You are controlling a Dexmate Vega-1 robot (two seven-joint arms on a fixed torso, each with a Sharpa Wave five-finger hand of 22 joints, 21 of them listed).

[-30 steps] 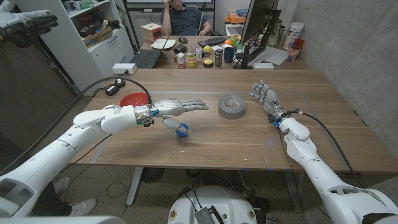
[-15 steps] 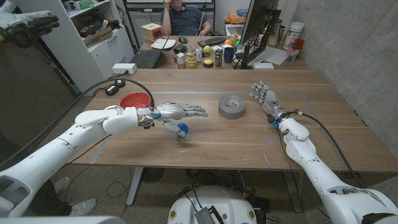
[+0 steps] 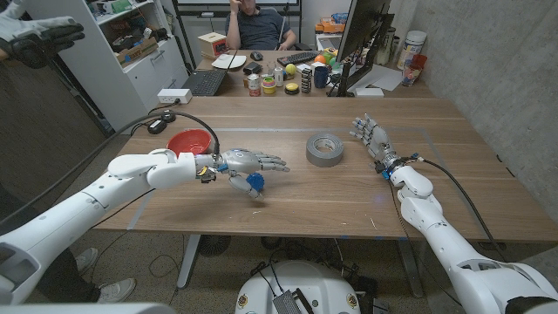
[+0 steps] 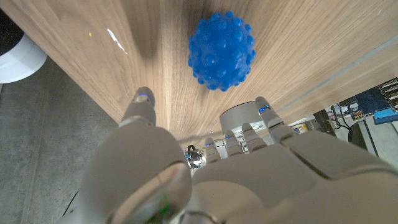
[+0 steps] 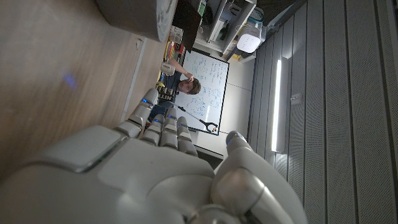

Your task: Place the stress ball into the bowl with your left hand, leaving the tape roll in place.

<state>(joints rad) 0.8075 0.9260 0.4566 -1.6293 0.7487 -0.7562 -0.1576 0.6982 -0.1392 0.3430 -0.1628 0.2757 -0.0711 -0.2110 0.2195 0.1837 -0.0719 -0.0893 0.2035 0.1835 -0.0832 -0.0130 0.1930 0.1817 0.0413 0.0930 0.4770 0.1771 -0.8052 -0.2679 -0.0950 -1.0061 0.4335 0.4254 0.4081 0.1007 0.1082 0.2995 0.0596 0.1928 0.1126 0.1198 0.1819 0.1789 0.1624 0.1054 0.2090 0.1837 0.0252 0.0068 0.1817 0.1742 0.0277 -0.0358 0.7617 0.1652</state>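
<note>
A: What colours stand out?

B: The stress ball point(image 3: 255, 181) is bright blue, covered in small raised bumps. The bowl point(image 3: 188, 141) is red. The tape roll point(image 3: 325, 149) is grey.

A: And the table point(image 3: 296, 205)?

B: Brown wood with a streaked grain. The left hand point(image 3: 247, 161) is silver-grey with small blue lights at the fingertips; the right hand point(image 3: 371, 135) is the same grey, and both arms are white.

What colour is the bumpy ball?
The stress ball is bright blue with little bumps all over, clearest in the left wrist view.
</note>
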